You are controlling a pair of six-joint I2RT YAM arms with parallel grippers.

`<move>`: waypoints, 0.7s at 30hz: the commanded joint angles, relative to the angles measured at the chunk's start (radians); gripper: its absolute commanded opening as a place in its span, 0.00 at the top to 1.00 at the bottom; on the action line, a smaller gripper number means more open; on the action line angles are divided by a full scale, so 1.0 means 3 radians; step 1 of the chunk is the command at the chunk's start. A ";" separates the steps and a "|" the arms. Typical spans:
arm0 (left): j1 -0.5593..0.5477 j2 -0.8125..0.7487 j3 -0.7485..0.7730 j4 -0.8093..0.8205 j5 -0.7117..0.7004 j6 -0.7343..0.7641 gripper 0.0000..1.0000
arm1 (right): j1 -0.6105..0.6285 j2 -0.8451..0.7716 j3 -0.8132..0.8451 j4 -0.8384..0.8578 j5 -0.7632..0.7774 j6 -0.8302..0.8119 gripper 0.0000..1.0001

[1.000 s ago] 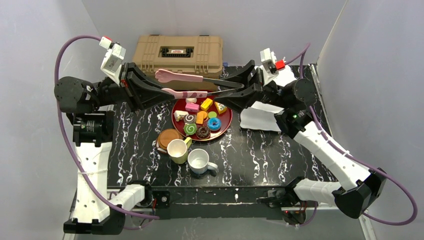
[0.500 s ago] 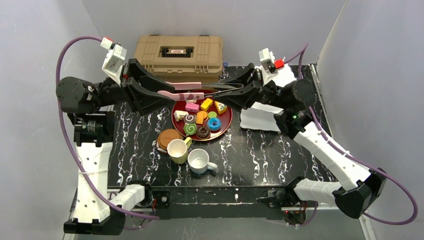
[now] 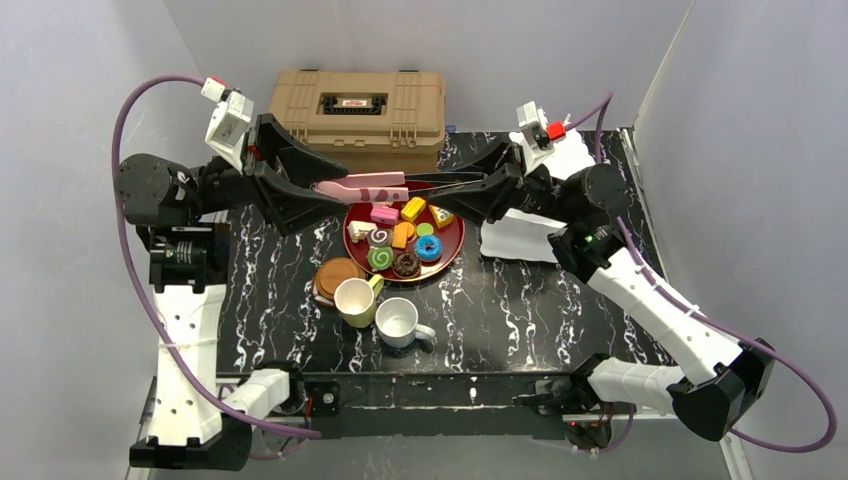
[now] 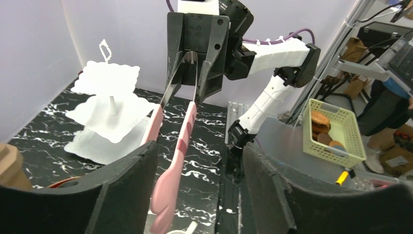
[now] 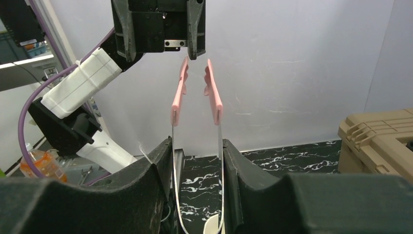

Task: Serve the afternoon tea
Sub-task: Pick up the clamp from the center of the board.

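Observation:
Pink-tipped metal tongs (image 3: pixel 362 185) hang level above the back of a red plate (image 3: pixel 452 243) that holds several toy pastries (image 3: pixel 405 240). My right gripper (image 3: pixel 447 189) is shut on the tongs' metal arms (image 5: pixel 220 161), squeezing them from both sides. My left gripper (image 3: pixel 340 187) is open, and the pink tips (image 4: pixel 181 144) lie loose between its fingers (image 4: pixel 129 180), closer to the left one. A pale yellow mug (image 3: pixel 352 300), a white mug (image 3: pixel 399 322) and a brown coaster (image 3: pixel 338 273) sit in front of the plate.
The tan toolbox (image 3: pixel 357 104) stands shut at the back. A white tiered stand (image 4: pixel 109 112) sits on the right of the table, partly under my right arm. A yellow basket (image 4: pixel 336 131) of toy food lies off the table.
My left gripper has opened and let go of the tongs' pink tips. My right gripper has closed on the metal end, and the tongs' arms have come closer together.

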 commanded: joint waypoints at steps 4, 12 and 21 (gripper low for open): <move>0.0098 -0.0050 0.0050 0.0050 0.0295 0.0003 0.26 | 0.0007 -0.0110 0.0110 0.0036 0.0086 -0.0091 0.59; 0.0348 -0.0086 -0.0145 0.0055 0.0695 0.0004 0.25 | 0.0007 -0.0118 0.0174 0.0041 0.0071 -0.0063 0.59; 0.0419 -0.0034 -0.0291 0.0054 0.1004 -0.0108 0.30 | 0.0006 -0.0091 0.0224 0.0124 0.0064 0.0003 0.60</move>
